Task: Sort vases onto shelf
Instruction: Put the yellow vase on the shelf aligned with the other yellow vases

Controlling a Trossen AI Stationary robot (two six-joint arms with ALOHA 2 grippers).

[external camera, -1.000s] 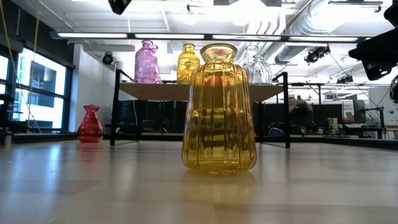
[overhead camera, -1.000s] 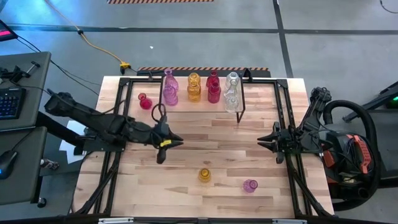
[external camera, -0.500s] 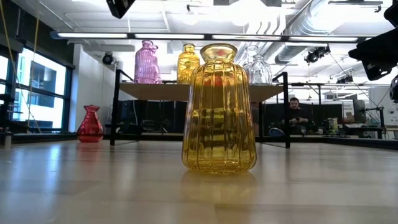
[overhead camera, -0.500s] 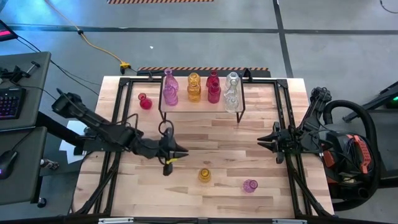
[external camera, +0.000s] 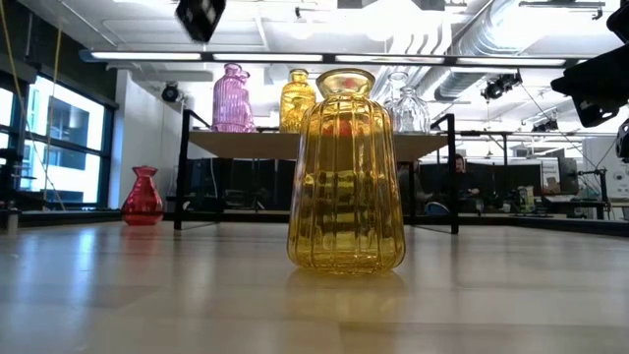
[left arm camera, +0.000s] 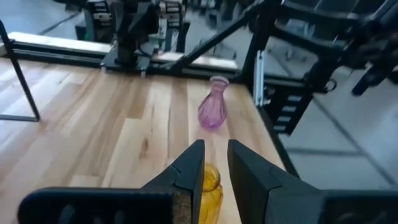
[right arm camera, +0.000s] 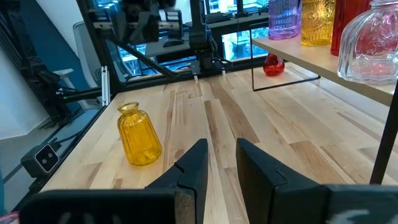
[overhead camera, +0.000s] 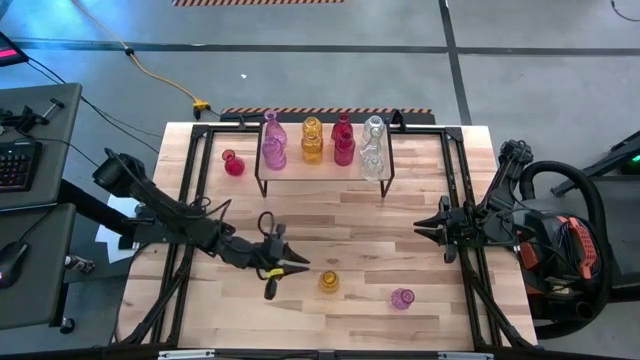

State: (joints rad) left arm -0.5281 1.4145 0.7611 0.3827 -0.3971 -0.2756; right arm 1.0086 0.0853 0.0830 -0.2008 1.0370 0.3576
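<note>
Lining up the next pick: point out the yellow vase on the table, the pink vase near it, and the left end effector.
yellow vase (overhead camera: 329, 282), high view, on its mouth and shoulder.
pink vase (overhead camera: 402, 298), high view, on its body.
left end effector (overhead camera: 299, 266), high view, between its fingertips, just short of the yellow vase.

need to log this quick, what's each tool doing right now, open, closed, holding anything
Left tool: fingers slightly apart, holding nothing, just short of the yellow vase.
Right tool: fingers slightly apart, holding nothing, waiting at the table's right side.
</note>
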